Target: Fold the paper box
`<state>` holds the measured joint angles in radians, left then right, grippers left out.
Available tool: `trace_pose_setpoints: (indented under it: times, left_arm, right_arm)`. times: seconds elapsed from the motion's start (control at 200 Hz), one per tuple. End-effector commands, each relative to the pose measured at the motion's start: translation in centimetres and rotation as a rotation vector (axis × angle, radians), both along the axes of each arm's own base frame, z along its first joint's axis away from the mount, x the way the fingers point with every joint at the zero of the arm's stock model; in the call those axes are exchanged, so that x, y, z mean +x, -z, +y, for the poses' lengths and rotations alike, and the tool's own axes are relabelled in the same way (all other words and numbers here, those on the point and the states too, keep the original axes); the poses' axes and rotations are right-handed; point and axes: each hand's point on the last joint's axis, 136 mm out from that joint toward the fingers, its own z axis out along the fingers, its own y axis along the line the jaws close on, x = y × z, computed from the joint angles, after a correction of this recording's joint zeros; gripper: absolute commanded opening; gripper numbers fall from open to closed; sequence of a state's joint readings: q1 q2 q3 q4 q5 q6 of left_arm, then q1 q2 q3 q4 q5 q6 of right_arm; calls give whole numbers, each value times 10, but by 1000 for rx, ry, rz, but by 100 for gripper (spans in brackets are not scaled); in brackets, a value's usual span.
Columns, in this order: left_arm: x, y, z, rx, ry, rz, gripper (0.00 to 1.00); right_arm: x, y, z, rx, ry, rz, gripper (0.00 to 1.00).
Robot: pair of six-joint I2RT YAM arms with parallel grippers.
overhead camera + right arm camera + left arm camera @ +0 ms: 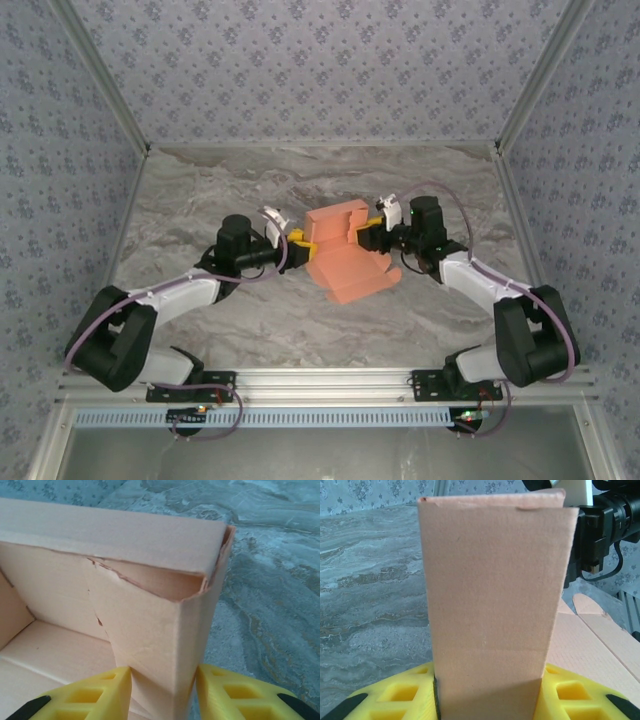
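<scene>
At the near edge of the tabletop (200, 190) you find the aluminium rail (330, 380) that carries both arm bases. From it the left arm (170, 300) and the right arm (490, 285) reach inward and meet around the middle of the tabletop.

The paper box (345, 250) sits between them, roughly midway between the left and right edges. It is partly erected: a flat flap (360, 280) lies on the surface toward the near edge, and upright walls stand on its far side.

The left gripper (295, 238) is at the box's left end. In the left wrist view its yellow fingers (395, 697) sit to either side of an upright panel (492, 605). The jaws are partly closed and pinch that panel.

The right gripper (368, 232) is at the box's right end. In the right wrist view its yellow fingers (97, 695) flank a corner wall of the box, with the jaws partly open around the cardboard. Note the ragged tear (145, 582) along the top fold of that corner, with creases below it.

Beyond the box, bare marbled surface runs to the far edge, where patterned walls (320, 70) rise.
</scene>
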<state>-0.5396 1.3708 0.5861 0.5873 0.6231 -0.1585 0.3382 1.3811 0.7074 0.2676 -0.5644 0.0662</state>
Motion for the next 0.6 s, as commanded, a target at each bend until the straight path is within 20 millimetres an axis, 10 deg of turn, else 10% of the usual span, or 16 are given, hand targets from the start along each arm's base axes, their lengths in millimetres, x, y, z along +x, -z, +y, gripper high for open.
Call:
trace_pose_setpoints:
  times: [0.0, 0.595]
  left_arm:
    - [-12, -11, -16, -53, 78, -11, 36]
    - [-10, 1, -30, -68, 44, 35, 36]
  right_arm:
    - [12, -13, 9, 38, 34, -57, 38]
    - [50, 17, -13, -49, 295, -24, 18]
